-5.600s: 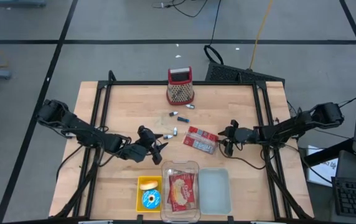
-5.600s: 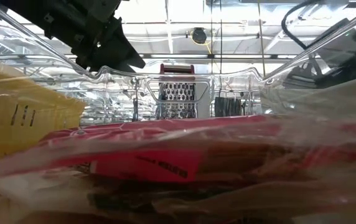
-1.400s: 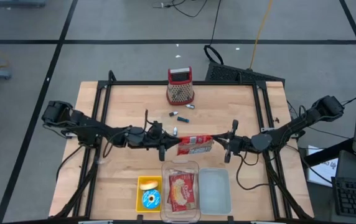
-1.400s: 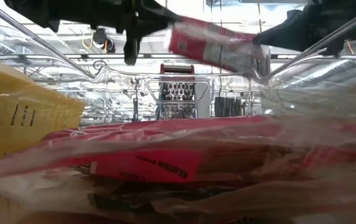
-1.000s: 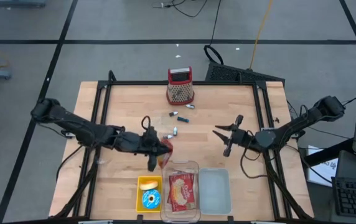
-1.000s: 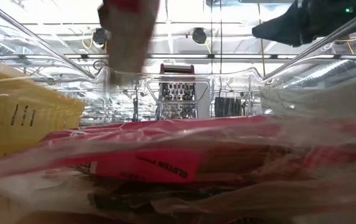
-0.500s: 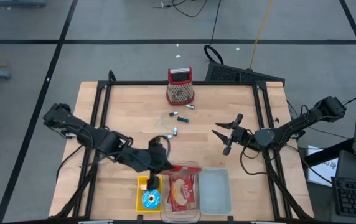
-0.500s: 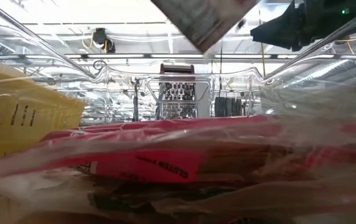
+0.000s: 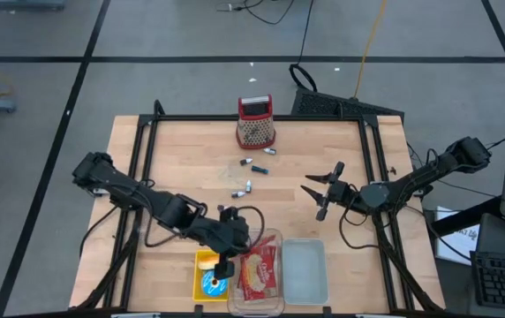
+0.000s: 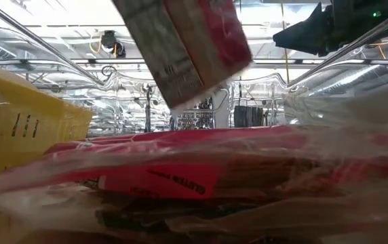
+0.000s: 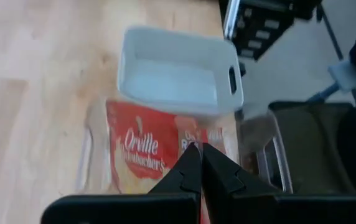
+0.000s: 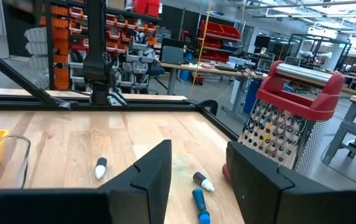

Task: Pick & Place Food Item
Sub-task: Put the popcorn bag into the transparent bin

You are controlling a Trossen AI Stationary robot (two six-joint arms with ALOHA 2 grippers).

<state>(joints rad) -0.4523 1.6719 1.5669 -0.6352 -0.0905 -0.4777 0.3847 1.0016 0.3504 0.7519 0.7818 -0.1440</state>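
Note:
A red and white food packet [image 10: 187, 47] hangs tilted over the clear container [image 9: 278, 235] near the table's front edge, and my left gripper [image 11: 200, 155] is shut on it. A red popcorn bag [image 11: 142, 151] lies in that container. In the high view my left gripper [image 9: 228, 262] shows at the container's left rim. My right gripper [image 9: 316, 199] hovers open and empty over the table's right half, its fingers level. My left gripper pinches the packet between its two shut fingertips, slanting down from the table's left. A broad part of the packet [image 11: 196, 134] shows past the fingertips, with its lower end and corners in view. The packet hangs tilted, clear of the container.
A yellow bin [image 9: 201, 259] with a blue-ringed doughnut stands left of the clear container, a pale empty bin [image 9: 305, 269] right of it. A red-topped grater [image 9: 255, 122] stands at the far edge. Small tubes [image 9: 252, 164] lie scattered mid-table.
My left gripper has carried the packet from mid-table toward the near edge and over the clear container, tipping downward as it went. The packet has swung and now hangs slanted above the popcorn bag. My right gripper has risen well above where it was, still part open.

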